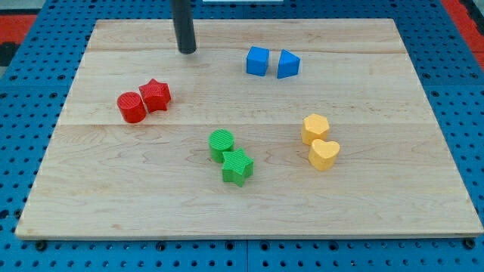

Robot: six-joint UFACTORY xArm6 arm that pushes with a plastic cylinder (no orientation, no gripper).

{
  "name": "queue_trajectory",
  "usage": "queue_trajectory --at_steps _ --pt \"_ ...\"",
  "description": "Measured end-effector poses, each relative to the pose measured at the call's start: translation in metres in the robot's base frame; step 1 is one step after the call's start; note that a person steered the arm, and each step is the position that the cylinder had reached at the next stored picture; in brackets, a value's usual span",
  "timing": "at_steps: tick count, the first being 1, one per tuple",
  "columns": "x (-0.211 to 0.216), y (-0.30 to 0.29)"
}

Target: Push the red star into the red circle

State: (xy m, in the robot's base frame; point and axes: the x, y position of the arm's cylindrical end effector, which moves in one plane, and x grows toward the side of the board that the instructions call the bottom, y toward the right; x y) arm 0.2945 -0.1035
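The red star [156,94] lies at the view's left on the wooden board, touching the red circle [131,106], which sits just to its lower left. My tip [187,51] rests on the board near the view's top, above and to the right of the red star, well apart from it.
A blue cube [258,60] and a blue triangular block [287,65] sit side by side at the top right of centre. A green circle [221,143] and a green star [237,166] touch at the centre bottom. A yellow hexagon [315,128] and a yellow heart [324,154] sit at the right.
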Motion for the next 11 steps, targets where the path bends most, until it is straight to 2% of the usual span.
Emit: queue_trajectory --at_steps 1,2,3,4,6,7,8,9,11 --pt "0.031 0.010" --pt "0.028 0.043" --pt "0.057 0.047" --pt "0.074 -0.015" --pt "0.136 -0.076" --pt "0.141 -0.090" --pt "0.122 -0.100" --pt "0.142 -0.131" --pt "0.127 -0.177"
